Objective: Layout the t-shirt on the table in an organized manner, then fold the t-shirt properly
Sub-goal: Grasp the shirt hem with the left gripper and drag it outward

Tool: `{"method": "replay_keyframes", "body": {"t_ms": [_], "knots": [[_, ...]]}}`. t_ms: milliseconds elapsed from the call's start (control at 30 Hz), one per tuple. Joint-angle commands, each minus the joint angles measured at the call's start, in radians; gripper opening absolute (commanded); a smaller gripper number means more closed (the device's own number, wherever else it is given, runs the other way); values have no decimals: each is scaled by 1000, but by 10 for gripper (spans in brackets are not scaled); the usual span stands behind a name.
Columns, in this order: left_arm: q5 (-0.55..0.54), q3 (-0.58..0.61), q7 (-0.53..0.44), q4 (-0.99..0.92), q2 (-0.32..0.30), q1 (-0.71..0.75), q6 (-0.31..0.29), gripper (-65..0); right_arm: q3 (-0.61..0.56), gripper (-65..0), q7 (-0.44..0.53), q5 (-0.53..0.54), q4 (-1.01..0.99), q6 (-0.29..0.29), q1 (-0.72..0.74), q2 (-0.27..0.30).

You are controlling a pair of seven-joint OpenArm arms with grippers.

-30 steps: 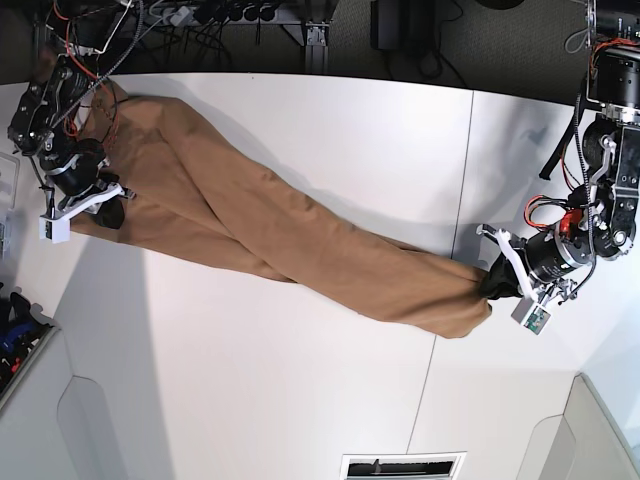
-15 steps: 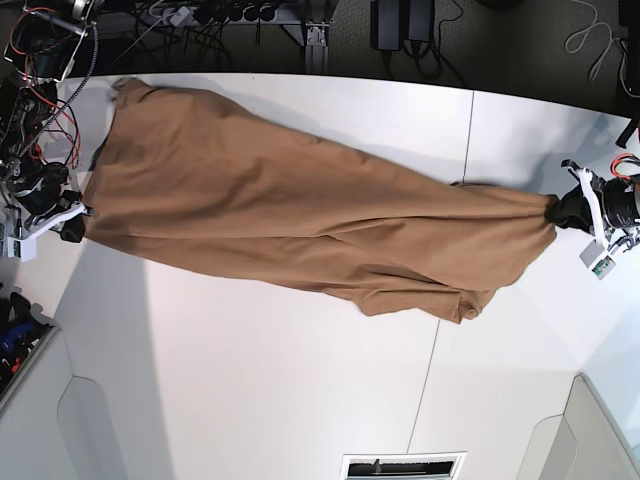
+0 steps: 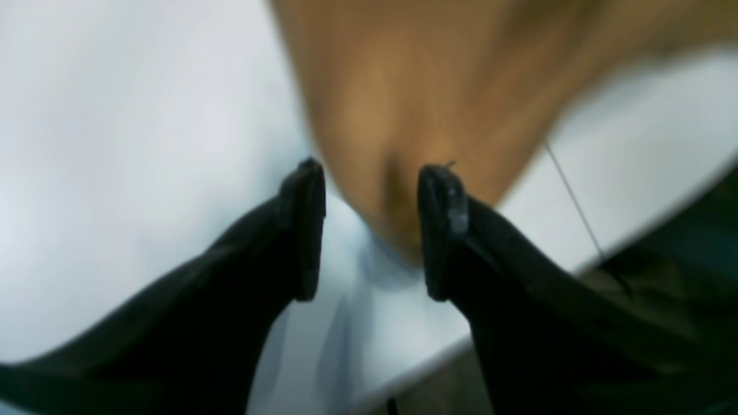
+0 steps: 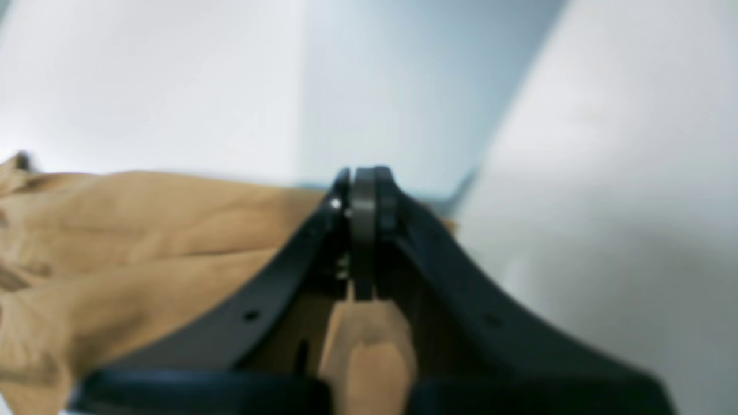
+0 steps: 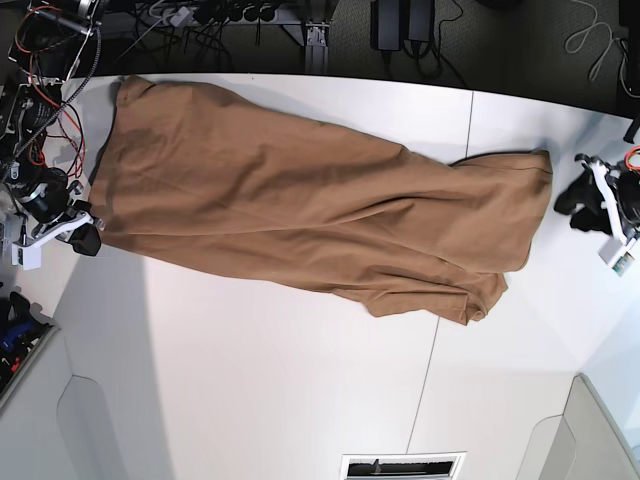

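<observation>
The tan-brown cotton t-shirt point(image 5: 300, 200) is stretched lengthwise across the table. The left gripper point(image 5: 580, 207) is released just beyond one end; the right gripper point(image 4: 363, 230) is clenched on the opposite edge.

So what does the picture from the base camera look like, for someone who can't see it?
A tan-brown t-shirt lies stretched across the white table. The left gripper is open just past one end, and the right gripper pinches the other end.
</observation>
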Motion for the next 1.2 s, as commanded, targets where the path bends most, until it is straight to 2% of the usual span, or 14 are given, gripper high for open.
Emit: {"method": "replay_keyframes", "body": {"t_ms": [0, 33, 100, 267, 400, 500, 533, 667, 833, 967, 1033, 1100, 1167], "knots": [[-20, -47, -59, 33, -19, -15, -8, -362, 4, -650, 7, 23, 21, 9, 18, 8], [-20, -78, -105, 49, -17, -18, -7, -362, 4, -650, 6, 24, 24, 10, 18, 0], [-15, -97, -165, 64, -13, -43, 41, -362, 4, -650, 6, 23, 24, 10, 18, -20], [93, -21, -202, 45, 75, -146, 114, -378, 3, -650, 5, 18, 24, 16, 18, -85], [261, 148, -314, 3, 143, -231, 144, -519, 3, -650, 0, 16, 24, 17, 18, -132], [376, 292, -348, -51, 193, -303, 154, -635, 3, -650, -26, 3, 24, 17, 13, -148], [408, 339, -351, -74, 209, -329, 155, -650, 3, -650, -34, 2, 24, 17, 13, -149], [474, 487, -352, -203, 279, -438, 155, -650, 3, -650, -58, 4, 24, 17, 13, -148], [554, 609, -356, -409, 374, -558, 155, -650, 3, -650, -73, 14, 24, 19, 12, -149], [627, 707, -407, -597, 402, -624, 161, -650, 3, -650, -74, 3, 24, 20, 2, -148], [658, 753, -463, -684, 406, -658, 179, -650, 3, -650, -72, -5, 24, 19, -10, -148], [679, 791, -515, -751, 414, -700, 223, -650, 3, -650, -72, -5, 24, 19, -27, -148], [683, 822, -533, -790, 431, -752, 259, -650, 3, -650, -71, -5, 24, 19, -46, -148]]}}
